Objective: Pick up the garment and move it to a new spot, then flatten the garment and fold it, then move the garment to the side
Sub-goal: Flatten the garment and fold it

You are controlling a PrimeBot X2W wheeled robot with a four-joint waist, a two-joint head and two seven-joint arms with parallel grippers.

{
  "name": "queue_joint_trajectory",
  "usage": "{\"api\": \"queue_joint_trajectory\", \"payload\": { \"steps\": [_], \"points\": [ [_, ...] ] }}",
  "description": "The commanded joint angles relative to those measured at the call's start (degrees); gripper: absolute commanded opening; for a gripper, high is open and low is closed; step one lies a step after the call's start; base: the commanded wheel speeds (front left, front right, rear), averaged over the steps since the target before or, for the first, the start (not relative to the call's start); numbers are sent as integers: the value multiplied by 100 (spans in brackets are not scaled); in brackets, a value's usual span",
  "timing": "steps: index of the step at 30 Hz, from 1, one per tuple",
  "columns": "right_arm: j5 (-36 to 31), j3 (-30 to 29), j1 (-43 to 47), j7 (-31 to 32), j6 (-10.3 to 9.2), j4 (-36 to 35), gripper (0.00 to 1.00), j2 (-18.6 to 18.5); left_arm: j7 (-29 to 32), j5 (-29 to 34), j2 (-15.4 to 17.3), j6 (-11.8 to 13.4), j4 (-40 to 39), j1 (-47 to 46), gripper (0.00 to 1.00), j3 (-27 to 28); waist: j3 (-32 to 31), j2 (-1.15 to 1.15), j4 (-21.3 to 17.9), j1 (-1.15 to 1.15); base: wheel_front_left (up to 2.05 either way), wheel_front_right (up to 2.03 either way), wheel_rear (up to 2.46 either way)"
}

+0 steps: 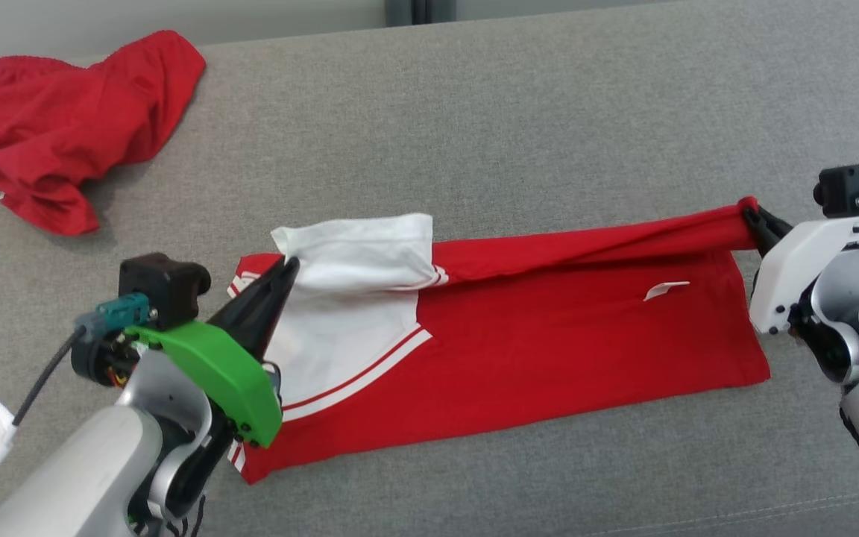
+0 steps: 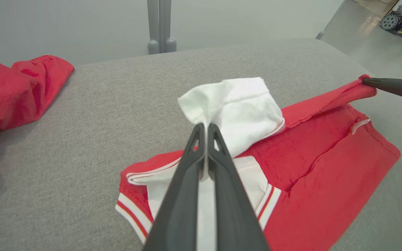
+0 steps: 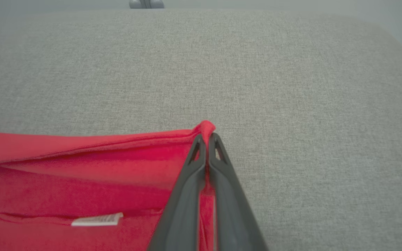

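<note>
**Garment Held at Both Ends on a Grey Cushion**

The red-and-white garment (image 1: 534, 358) is laid lengthwise across the grey upholstered surface (image 1: 549, 112), in front of the robot and between its two arms. The lower layer is spread flat on the upholstery. The far edge is lifted and drawn into a taut red fold that runs from one gripper to the other.

The left gripper (image 1: 291, 262) is closed on the white sleeve (image 1: 359, 250) at the garment's left end. In the left wrist view the two dark fingers are pressed together, white cloth is pinched between the tips, and the sleeve is bunched up beyond them. Red-and-white striped trim (image 1: 359, 375) is seen on the flat layer just below the sleeve.

The right gripper (image 1: 749, 215) is closed on the red corner at the opposite end. In the right wrist view a small nub of red cloth is seen past the closed tips, and the corner is raised off the surface. A small white label (image 1: 664, 289) is seen on the red panel near that end.

A crumpled red cloth (image 1: 64, 127) is heaped at the far left of the surface, well apart from the held garment.
</note>
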Motion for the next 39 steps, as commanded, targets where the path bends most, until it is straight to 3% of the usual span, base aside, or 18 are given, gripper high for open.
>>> {"api": "queue_joint_trajectory", "payload": {
  "steps": [1,9,10,11,12,13,14,19,26,33,39],
  "points": [
    [65,-51,209,35,-10,-110,0,9,-72,-52,33,67,-48,225,0,6,-218,0,49,0,0,0,0],
    [-76,-366,878,140,-10,-552,0,131,-435,-196,-214,214,121,968,0,-146,-307,0,81,0,0,0,0],
    [-103,-399,941,146,-10,-563,5,169,-489,-148,-250,214,215,999,0,-173,-316,0,86,0,0,0,0],
    [-132,-421,984,138,-10,-571,20,195,-549,-140,-302,230,296,1023,0,-171,-322,0,90,0,0,0,0],
    [-166,-455,1032,111,-10,-574,37,215,-623,-163,-368,234,385,1066,23,-166,-332,0,94,0,0,0,0],
    [-190,-477,1075,87,-10,-580,69,233,-672,-149,-396,232,461,1102,51,-185,-342,0,94,0,0,0,0],
    [-226,-518,1126,54,-10,-591,100,264,-729,-122,-418,214,538,1152,100,-211,-358,0,90,0,0,0,0],
    [-291,-757,1422,-123,-10,-717,100,367,-1011,-188,-410,307,584,1446,100,-137,-436,0,91,0,0,0,0],
    [-365,-1350,2014,-218,-10,-1143,100,553,-1592,-162,-410,680,401,1899,100,144,-635,0,160,0,0,0,0],
    [-463,-1754,2346,-22,-9,-1635,100,794,-1960,-27,-554,985,450,2036,100,257,-812,0,233,0,0,0,0],
    [-607,-1816,2121,255,-9,-1709,100,882,-2128,49,-751,1191,582,2023,100,363,-874,0,342,0,0,0,0]
  ]
}}
